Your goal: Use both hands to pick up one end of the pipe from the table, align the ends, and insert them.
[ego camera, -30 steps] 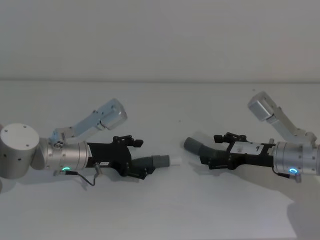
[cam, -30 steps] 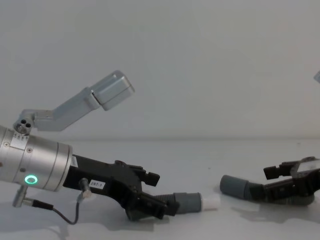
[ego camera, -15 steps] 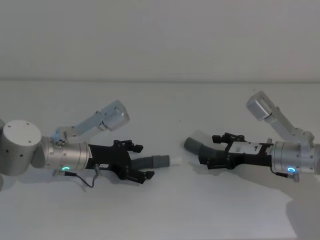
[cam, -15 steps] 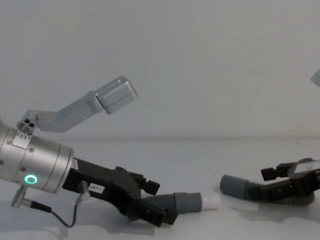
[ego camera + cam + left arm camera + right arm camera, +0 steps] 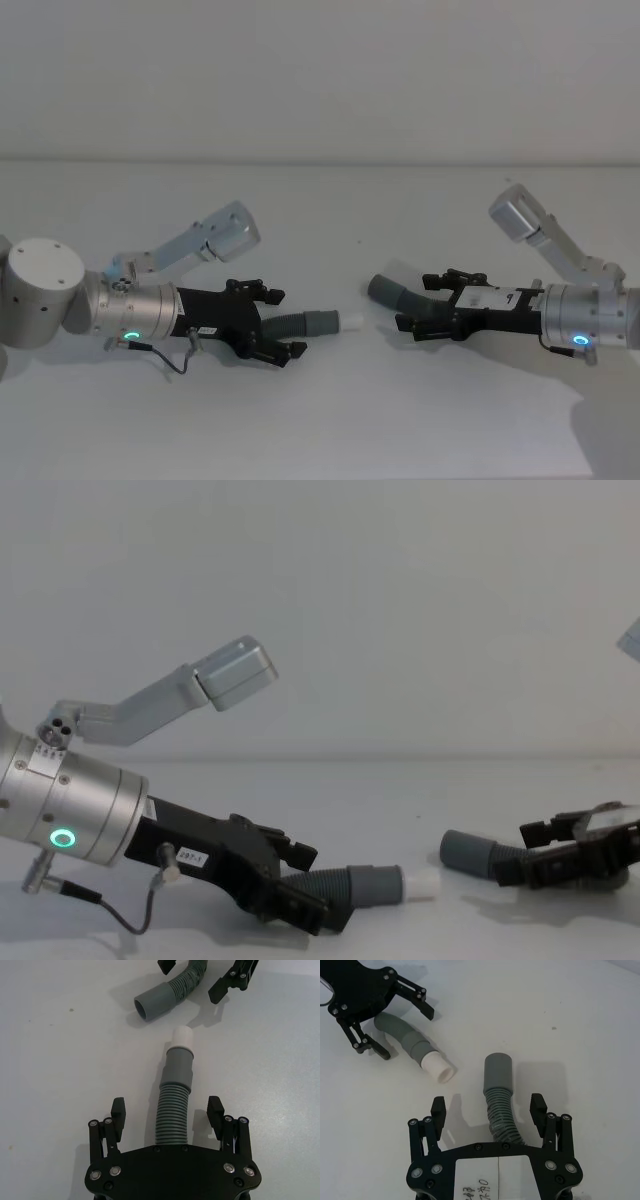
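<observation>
Head view, matte white flat table (image 5: 320, 430).

Left arm: the black plastic two-finger left gripper (image 5: 285, 322) lies low over the table in the lower left of the frame. It sits on a silver cylindrical wrist (image 5: 140, 312) with a green ring light. Its claw is spread. In the left wrist view (image 5: 167, 1105) the fingers (image 5: 118, 1110) stand on either side of the dark grey corrugated white-tipped hose piece (image 5: 173, 1115), with a gap on both sides and no contact.

That hose piece (image 5: 290, 324) lies just left of frame centre. Its smooth grey cuff (image 5: 322, 322) and short white spigot (image 5: 351, 321) point toward the right of the frame.

Right arm: the black plastic two-finger right gripper (image 5: 415, 302) is in the lower right of the frame, also low, on its own silver wrist (image 5: 590, 318). Its claw is spread. In the right wrist view (image 5: 487, 1101) the fingers (image 5: 537, 1105) straddle the dark grey corrugated plain hose piece (image 5: 501, 1115) without touching it.

The plain hollow cuff (image 5: 385, 291) sits just right of centre. It is bent toward the upper left and is a little higher in the frame than the spigot.

The ends are near each other but apart, and not in line.

Chest view: the spigot (image 5: 421, 884) and plain cuff (image 5: 465, 853) are at lower centre-right with a small gap between them. I cannot tell whether the plain cuff rests on the table.
</observation>
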